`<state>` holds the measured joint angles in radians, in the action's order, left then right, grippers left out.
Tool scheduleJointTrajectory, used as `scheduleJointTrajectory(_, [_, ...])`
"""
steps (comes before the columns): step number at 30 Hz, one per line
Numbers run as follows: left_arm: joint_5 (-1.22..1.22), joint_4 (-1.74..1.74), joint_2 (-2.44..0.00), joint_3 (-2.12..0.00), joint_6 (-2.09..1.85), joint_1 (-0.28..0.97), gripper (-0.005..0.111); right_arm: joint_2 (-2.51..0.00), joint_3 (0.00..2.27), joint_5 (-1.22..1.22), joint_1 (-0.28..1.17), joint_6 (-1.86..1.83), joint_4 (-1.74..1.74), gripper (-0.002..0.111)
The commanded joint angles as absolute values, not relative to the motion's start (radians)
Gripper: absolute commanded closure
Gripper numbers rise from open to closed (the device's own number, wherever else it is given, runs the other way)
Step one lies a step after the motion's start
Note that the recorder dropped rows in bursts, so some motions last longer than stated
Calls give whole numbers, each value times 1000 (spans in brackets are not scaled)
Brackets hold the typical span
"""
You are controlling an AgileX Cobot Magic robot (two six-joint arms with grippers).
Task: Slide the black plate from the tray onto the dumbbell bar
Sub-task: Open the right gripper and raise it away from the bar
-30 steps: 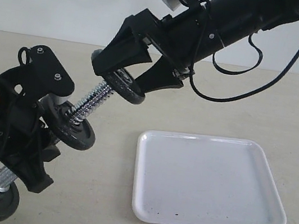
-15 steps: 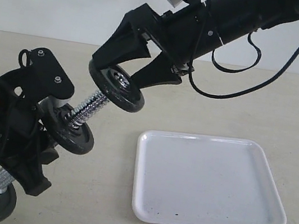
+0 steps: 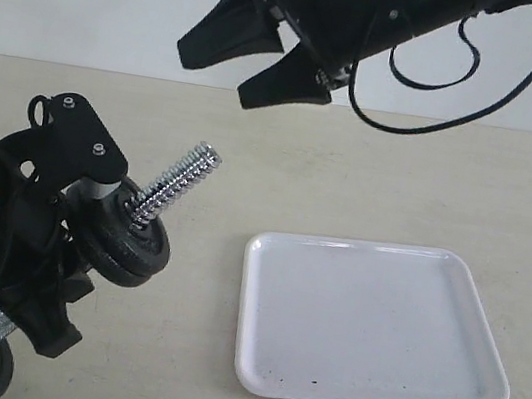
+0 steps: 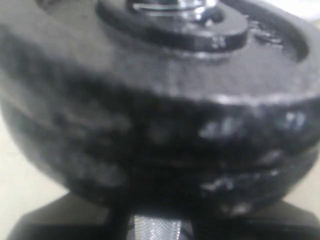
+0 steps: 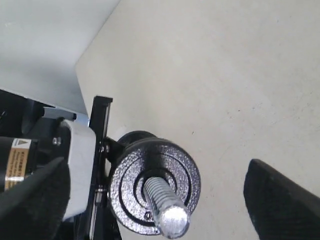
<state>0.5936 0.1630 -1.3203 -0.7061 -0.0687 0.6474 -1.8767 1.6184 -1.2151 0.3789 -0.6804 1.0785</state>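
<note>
Right fingers (image 3: 221, 38) wide apart, empty, clear of black plate (image 3: 137, 245) on dumbbell bar (image 3: 178, 178) gripped by left fingers (image 3: 80, 130).

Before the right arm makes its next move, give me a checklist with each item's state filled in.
1. The black plate is threaded on the dumbbell bar and sits against the other disc: ok.
2. The right gripper is open, empty and above the bar's tip: ok.
3. The left gripper is clamped on the bar: ok.
4. No plate is left on the tray: ok.
5. A nut locks the plate: not ok, none seen on the exposed thread.
</note>
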Motion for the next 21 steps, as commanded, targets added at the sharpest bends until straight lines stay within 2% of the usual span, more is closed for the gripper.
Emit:
scheduleJointTrajectory(1, [155,191,-1274,-743,-68,652,102,-1867,1673,-1221,358,-654,1069,24])
scheduleJointTrajectory(7, [162,191,-1274,-743,-68,652,102,-1861,1677,-1221,358,-621,932,24])
scheduleJointTrajectory(14, [159,202,-1274,-743,-72,652,102,-1861,1677,-1221,358,-399,538,25])
scheduleJointTrajectory(17, [143,208,-1274,-743,-72,650,102,-1861,1677,-1221,358,-364,481,34])
scheduleJointTrajectory(21, [128,208,-1278,-743,-94,650,102,-1861,1677,-1221,358,-354,486,54])
